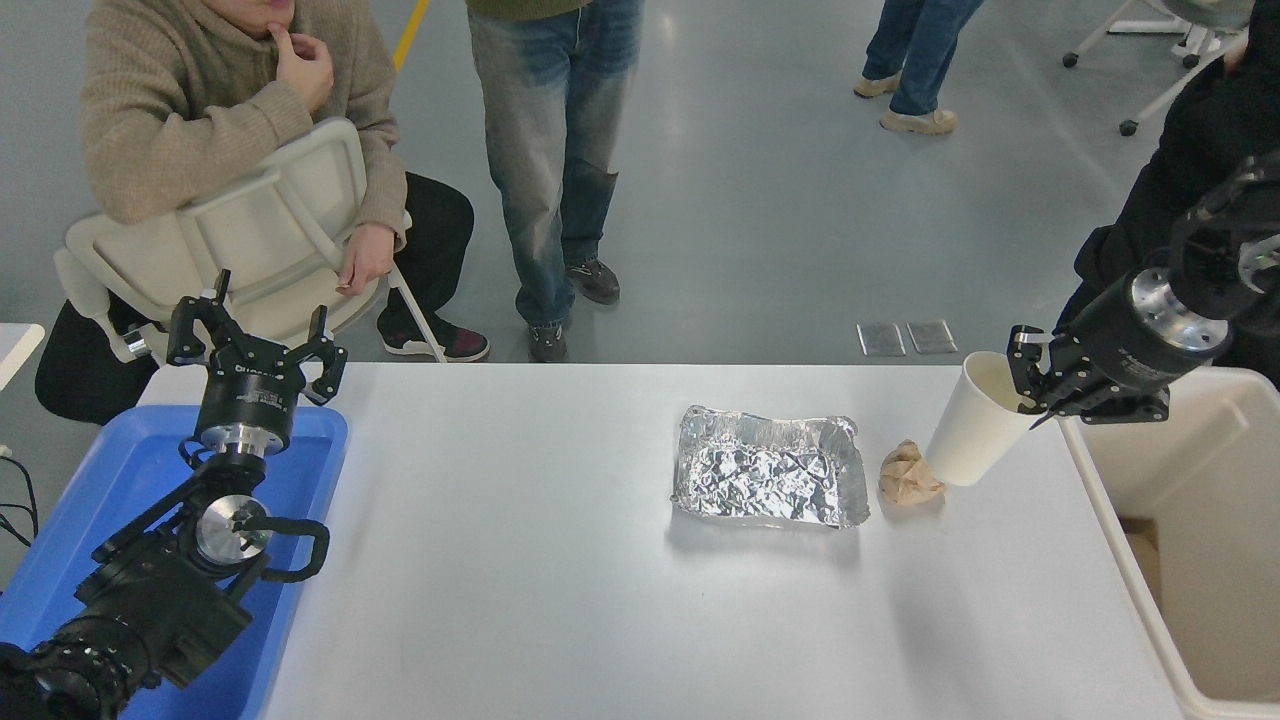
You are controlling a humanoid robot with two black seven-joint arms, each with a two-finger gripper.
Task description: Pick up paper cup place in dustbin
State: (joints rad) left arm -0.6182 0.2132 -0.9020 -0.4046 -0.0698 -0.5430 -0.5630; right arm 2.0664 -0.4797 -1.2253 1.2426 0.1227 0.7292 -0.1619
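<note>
The cream-white paper cup (975,422) hangs tilted in the air, its rim up and to the right, above the table's right side. My right gripper (1030,388) is shut on the cup's rim, coming in from the right edge. The large cream-white dustbin (1100,500) stands at the table's right end, just right of the cup, and its open top faces me. My left gripper (255,345) is open and empty, parked above the blue tray at the lower left.
A crinkled silver foil tray (768,468) lies mid-table. A crumpled brown paper wad (908,474) sits just below and left of the cup. The blue plastic tray (110,470) is at the left edge. People sit and stand beyond the far edge.
</note>
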